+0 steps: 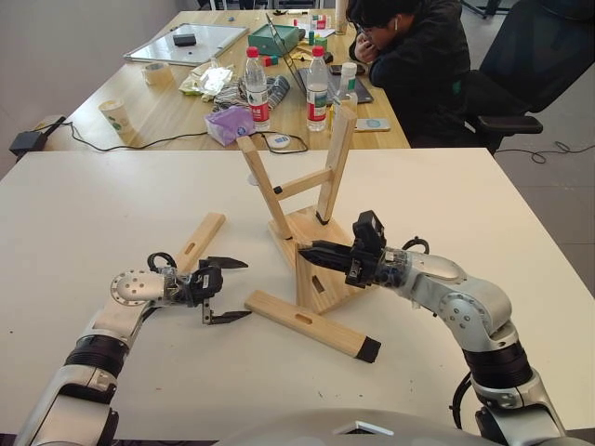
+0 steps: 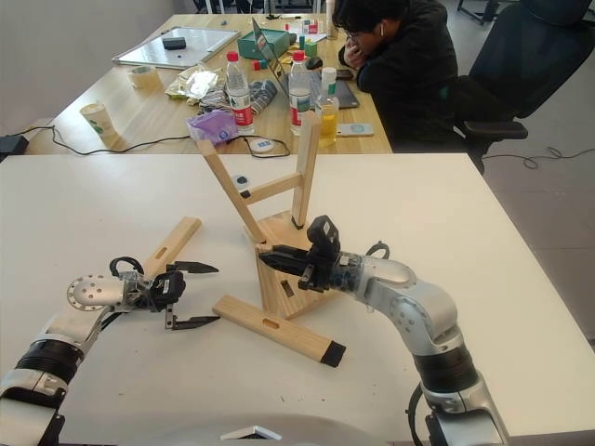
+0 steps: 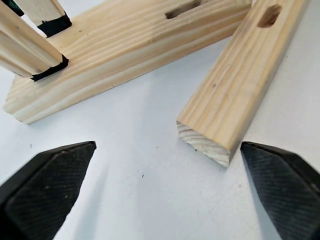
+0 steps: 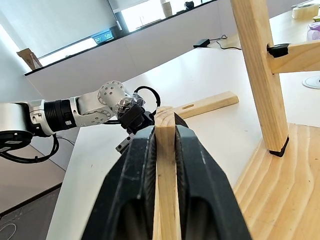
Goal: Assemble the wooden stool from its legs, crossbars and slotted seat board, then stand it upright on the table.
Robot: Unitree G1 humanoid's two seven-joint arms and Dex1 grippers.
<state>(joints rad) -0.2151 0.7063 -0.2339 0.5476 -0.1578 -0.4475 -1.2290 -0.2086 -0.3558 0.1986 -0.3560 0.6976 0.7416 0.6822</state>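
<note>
The left pincer hung wide apart over the bench, with the blunt end of a loose leg just at its 3 o'clock and a second leg at its 12. An off-centre close could skid the loose leg away. At 1 o'clock the seat board lay flat, its fitted legs pointing up. The right pincer was clamped on a separate wooden bar, and a slack grip there would likely topple it.

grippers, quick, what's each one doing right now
left gripper: open, holding nothing
right gripper: shut on a separate wooden bar
</note>
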